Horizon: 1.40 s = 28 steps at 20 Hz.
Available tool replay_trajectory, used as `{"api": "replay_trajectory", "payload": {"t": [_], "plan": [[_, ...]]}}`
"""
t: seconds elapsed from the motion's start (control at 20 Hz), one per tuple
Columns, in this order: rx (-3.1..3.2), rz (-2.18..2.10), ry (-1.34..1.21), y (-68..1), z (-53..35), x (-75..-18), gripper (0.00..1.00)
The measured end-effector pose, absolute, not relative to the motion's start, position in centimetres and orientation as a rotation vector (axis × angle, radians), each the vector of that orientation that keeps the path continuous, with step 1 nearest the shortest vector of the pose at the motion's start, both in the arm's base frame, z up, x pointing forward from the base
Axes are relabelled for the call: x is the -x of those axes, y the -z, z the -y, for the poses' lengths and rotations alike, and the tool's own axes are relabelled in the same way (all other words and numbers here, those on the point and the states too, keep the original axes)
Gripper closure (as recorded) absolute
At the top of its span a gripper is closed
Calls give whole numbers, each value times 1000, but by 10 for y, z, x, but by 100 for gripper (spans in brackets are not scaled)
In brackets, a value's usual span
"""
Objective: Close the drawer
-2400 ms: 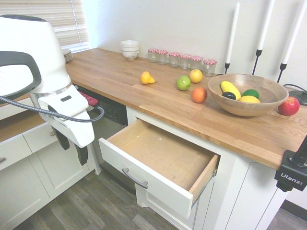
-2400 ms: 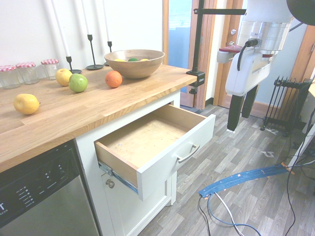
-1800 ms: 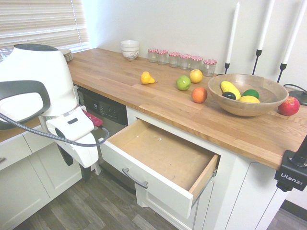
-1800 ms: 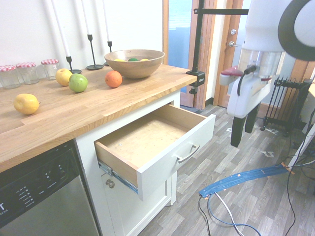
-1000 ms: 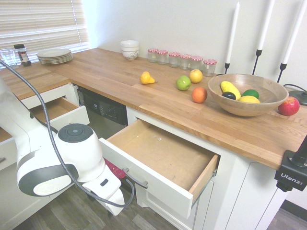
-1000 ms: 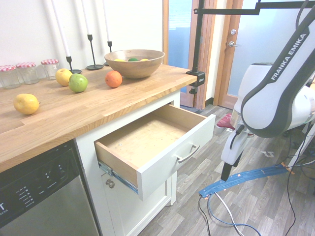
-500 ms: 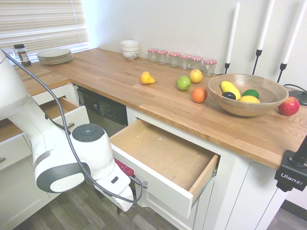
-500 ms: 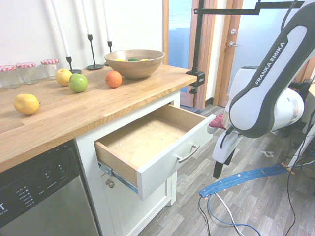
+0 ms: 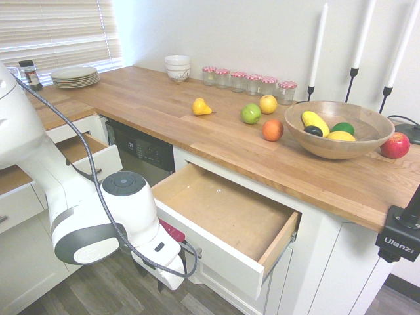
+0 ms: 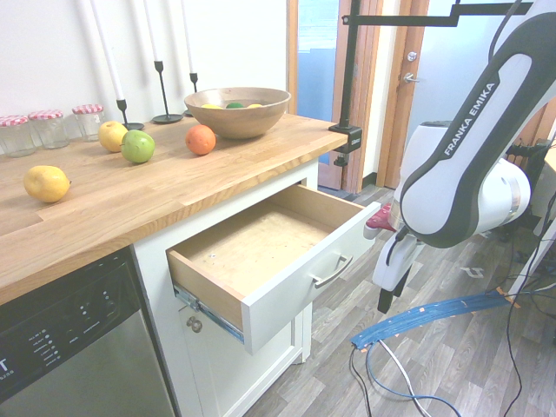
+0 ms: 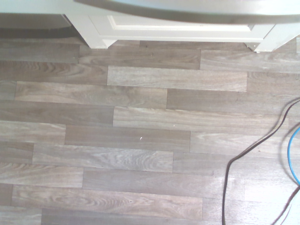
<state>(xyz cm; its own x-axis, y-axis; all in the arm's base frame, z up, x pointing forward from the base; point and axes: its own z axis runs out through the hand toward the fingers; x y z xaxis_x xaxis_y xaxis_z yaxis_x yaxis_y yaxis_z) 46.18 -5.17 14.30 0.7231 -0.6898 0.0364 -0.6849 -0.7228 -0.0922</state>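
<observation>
The drawer [image 10: 287, 261] under the wooden counter [image 10: 148, 195] stands pulled well out, nothing yet closed; the gripper [image 10: 383, 300] hangs just beside its white front, fingers mostly open, whether they are moving impossible to tell.

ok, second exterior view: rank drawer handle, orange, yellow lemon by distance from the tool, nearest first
1. Drawer handle, on the open drawer's white front, beside the tool.
2. Orange, on the counter near the wooden bowl.
3. Yellow lemon, at the counter's far left.

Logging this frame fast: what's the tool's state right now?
Tool: fingers point down at the floor beside the open drawer; mostly open; whether they are moving cannot be told.
</observation>
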Motion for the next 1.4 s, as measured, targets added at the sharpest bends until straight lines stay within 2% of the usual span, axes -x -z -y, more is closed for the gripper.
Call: {"api": "replay_trajectory", "payload": {"t": [0.85,1.4], "plan": [[2845,-1144,135,-137,55,-479,100],[2815,-1153,174,-128,56,-533,100]]}}
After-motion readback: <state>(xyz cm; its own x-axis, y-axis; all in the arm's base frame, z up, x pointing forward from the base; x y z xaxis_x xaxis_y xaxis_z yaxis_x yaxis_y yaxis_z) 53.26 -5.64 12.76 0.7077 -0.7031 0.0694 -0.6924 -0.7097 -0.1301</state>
